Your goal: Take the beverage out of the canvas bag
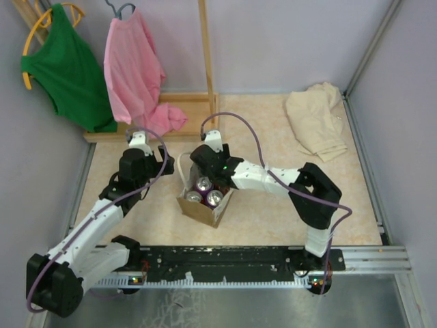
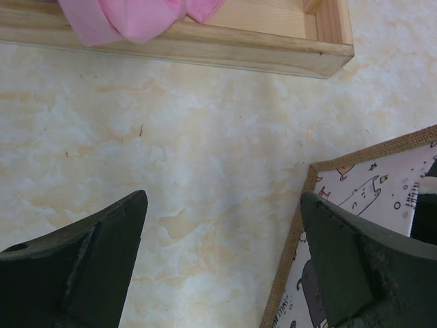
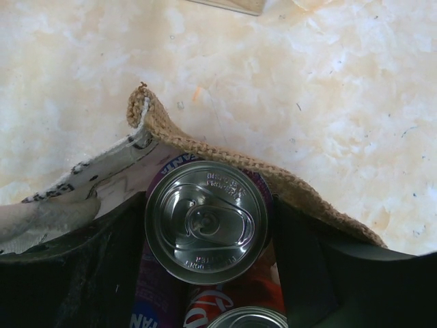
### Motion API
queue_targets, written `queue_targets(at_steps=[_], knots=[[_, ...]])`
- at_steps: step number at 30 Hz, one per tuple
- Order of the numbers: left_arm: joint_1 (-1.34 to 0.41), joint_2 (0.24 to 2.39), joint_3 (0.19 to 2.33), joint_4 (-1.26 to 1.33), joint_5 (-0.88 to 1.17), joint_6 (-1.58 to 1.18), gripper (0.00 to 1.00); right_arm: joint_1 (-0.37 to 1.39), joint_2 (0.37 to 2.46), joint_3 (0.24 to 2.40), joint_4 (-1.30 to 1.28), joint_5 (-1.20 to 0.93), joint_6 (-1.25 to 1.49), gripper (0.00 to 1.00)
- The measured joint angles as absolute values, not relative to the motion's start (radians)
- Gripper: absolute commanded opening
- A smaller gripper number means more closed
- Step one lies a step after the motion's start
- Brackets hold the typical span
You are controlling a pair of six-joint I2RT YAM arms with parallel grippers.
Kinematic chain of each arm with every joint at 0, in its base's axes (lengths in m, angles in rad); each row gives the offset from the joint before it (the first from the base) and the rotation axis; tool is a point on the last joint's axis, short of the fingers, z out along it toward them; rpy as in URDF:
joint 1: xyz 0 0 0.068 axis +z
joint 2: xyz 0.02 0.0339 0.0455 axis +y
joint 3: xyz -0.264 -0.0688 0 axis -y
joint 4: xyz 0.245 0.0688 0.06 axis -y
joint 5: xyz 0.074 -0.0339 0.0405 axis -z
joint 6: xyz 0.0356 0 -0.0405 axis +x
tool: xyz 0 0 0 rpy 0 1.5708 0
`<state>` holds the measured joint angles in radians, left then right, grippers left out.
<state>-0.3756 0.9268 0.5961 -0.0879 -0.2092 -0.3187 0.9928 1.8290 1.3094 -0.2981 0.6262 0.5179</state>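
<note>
**Right gripper (image 1: 203,166) clasping beverage can (image 3: 205,222) inside canvas bag (image 1: 203,213)**

Top view: bag stands mid-worktop (image 1: 273,219) between the arms.
Left wrist view: left gripper (image 2: 224,198) spread wide above worktop, bag rim just beside.
Right wrist view: fingers (image 3: 95,273) press both sides of the can.

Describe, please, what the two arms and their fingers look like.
Both the left arm and the right arm have white links with black, blocky joints and bases. A purple cable loops off each wrist. A small green light glows on the right arm. The fingers are dark, matte wedges.
</note>
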Motion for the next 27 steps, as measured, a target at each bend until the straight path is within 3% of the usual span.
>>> queue_targets(at_steps=[13, 27], knots=[[-0.376, 0.941, 0.596, -0.085, -0.210, -0.319, 1.00, 0.993, 1.654, 1.145, -0.214, 0.611, 0.422, 0.00], [-0.376, 0.967, 0.596, -0.085, -0.209, -0.319, 1.00, 0.995, 1.557, 1.144, -0.160, 0.593, 0.310, 0.00]])
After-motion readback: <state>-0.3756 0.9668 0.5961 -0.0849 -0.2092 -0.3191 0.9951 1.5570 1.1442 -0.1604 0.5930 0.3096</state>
